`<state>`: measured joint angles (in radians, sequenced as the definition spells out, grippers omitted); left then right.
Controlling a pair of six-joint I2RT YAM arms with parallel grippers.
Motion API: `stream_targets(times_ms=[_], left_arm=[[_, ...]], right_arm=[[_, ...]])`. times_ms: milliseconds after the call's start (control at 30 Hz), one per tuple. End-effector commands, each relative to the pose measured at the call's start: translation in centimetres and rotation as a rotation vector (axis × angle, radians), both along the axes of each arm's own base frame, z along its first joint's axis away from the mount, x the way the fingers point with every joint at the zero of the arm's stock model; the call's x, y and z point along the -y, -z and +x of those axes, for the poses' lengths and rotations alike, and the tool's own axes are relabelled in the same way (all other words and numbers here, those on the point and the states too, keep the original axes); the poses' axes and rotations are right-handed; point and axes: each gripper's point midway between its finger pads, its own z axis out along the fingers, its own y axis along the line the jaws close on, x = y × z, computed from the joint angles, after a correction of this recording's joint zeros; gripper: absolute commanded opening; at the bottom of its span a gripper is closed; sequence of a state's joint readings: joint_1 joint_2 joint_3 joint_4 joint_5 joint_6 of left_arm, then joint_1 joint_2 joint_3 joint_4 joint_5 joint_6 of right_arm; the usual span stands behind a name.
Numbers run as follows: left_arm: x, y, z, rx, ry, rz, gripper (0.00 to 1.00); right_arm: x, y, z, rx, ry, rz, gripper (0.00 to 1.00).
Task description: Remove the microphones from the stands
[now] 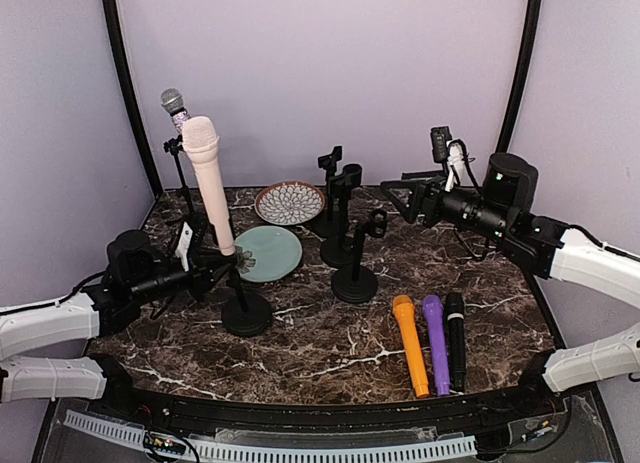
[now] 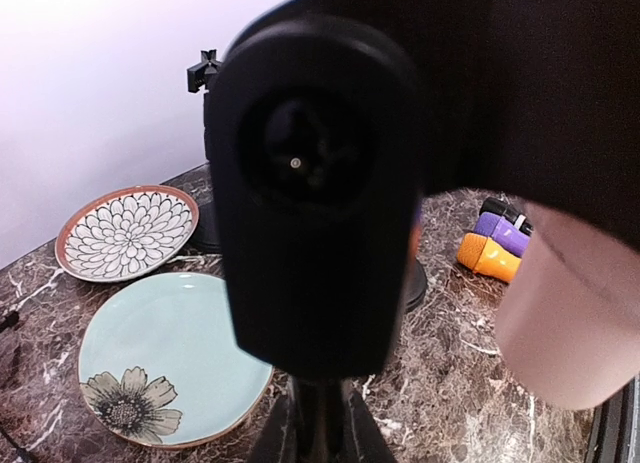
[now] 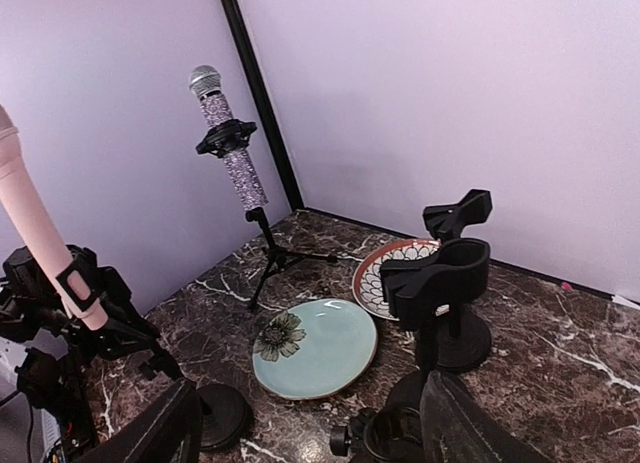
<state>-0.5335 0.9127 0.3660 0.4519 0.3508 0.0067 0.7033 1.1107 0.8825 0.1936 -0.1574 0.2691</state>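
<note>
Marble worktop (image 1: 320, 348): pink microphone (image 1: 208, 183) tilted in stand (image 1: 246, 313). Left gripper (image 1: 205, 276) near stand pole, almost closed. Right gripper (image 3: 312, 403) raised, spread wide, empty.

Marble table (image 1: 310, 348): two plates (image 1: 268, 253), three loose microphones (image 1: 436, 343), perhaps five stands (image 1: 354, 283).

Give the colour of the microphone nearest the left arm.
Pale pink. The microphone shows best in the top external view.
</note>
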Motion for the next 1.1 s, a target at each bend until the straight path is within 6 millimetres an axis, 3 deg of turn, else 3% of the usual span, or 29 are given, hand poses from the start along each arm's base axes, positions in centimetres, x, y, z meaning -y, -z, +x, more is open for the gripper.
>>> stream_targets(times_ms=[0,67,200,433,767,1067], left_arm=[[2.3,-5.9,1.0,0.164,-0.007,-0.098,0.0],[3.6,-7.4,1.3,0.192,0.002,-0.147,0.0],[6.3,-7.7,2.0,0.199,0.017,-0.169,0.0],[9.3,-7.1,2.8,0.194,0.013,-0.181,0.0],[10.7,-4.6,3.8,0.177,-0.004,-0.128,0.0],[11.1,-3.6,3.8,0.18,0.002,-0.097,0.0]], right_arm=[[-2.1,-5.0,-1.7,0.137,-0.068,0.092,0.77],[-3.2,-5.4,-2.0,0.146,-0.075,0.094,0.78],[-5.0,-5.7,-2.2,0.15,-0.053,0.107,0.79],[-9.2,-3.2,-3.0,0.124,-0.018,0.054,0.81],[-14.2,-1.2,-5.8,0.159,-0.055,-0.01,0.84],[-16.8,0.6,-3.2,0.098,0.058,-0.092,0.83]])
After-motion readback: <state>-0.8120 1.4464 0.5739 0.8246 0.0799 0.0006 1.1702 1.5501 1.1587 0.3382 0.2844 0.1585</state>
